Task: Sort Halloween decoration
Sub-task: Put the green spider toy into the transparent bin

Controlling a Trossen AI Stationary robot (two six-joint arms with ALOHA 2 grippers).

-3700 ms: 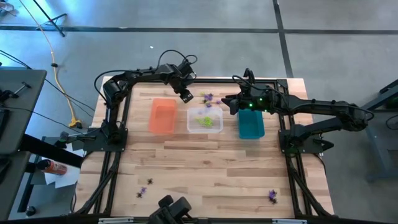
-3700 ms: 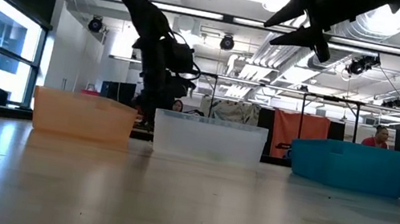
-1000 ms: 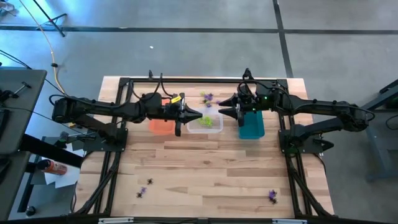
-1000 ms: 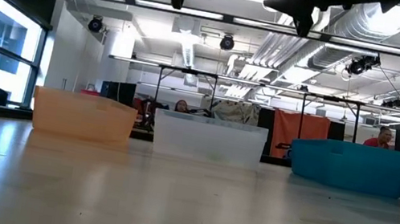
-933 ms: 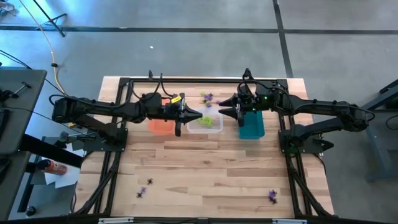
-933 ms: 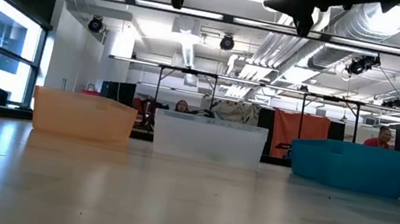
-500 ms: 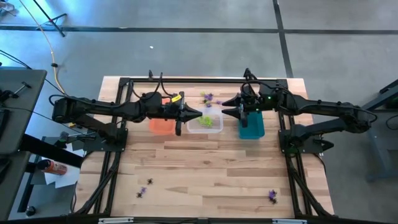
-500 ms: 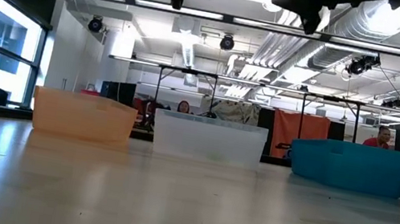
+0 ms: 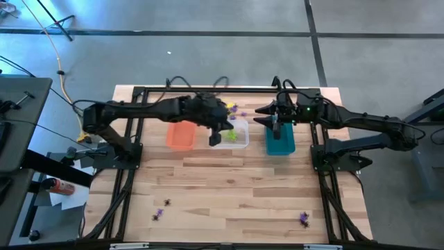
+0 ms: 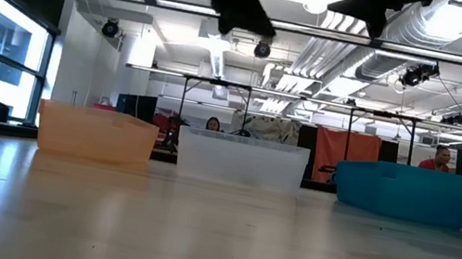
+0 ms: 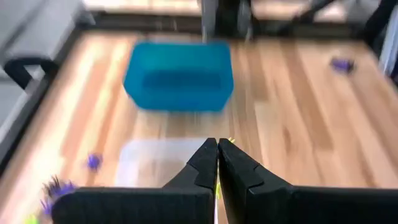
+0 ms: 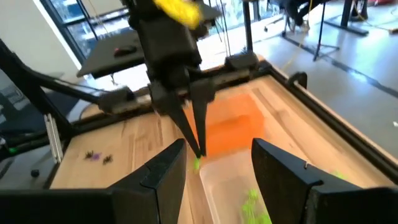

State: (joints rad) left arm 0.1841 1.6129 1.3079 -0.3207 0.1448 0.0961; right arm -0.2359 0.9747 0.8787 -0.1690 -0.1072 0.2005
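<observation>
My left gripper (image 9: 218,137) hangs shut above the left end of the clear bin (image 9: 233,134), slanting downward. A lime green Halloween decoration (image 12: 196,163) shows as a tiny bit at its fingertips. More green ones (image 12: 252,199) lie in the clear bin. Purple ones (image 9: 232,109) rest on the table behind the bins, and others lie near the front left (image 9: 161,210) and front right (image 9: 304,219). My right gripper (image 9: 265,119) hovers open above the far left corner of the teal bin (image 9: 280,140), facing the left gripper. My left gripper pinches a small lime green piece (image 11: 231,142) at the very ends of its two shut fingers (image 12: 194,146). The fingers slant down from the table's left side. The piece is lifted clear, above the clear bin; which part of it is held cannot be told.
An orange bin (image 9: 181,132) stands left of the clear bin, all three in a row across the table's far half. A black frame (image 9: 208,89) borders the table. The wide wooden near half (image 9: 229,187) holds only the scattered trinkets.
My left gripper has swung from pointing level toward the table's right edge to slanting downward, and has moved over the clear bin's left end, staying shut. My right gripper has drawn back a little toward the table's right edge, still open.
</observation>
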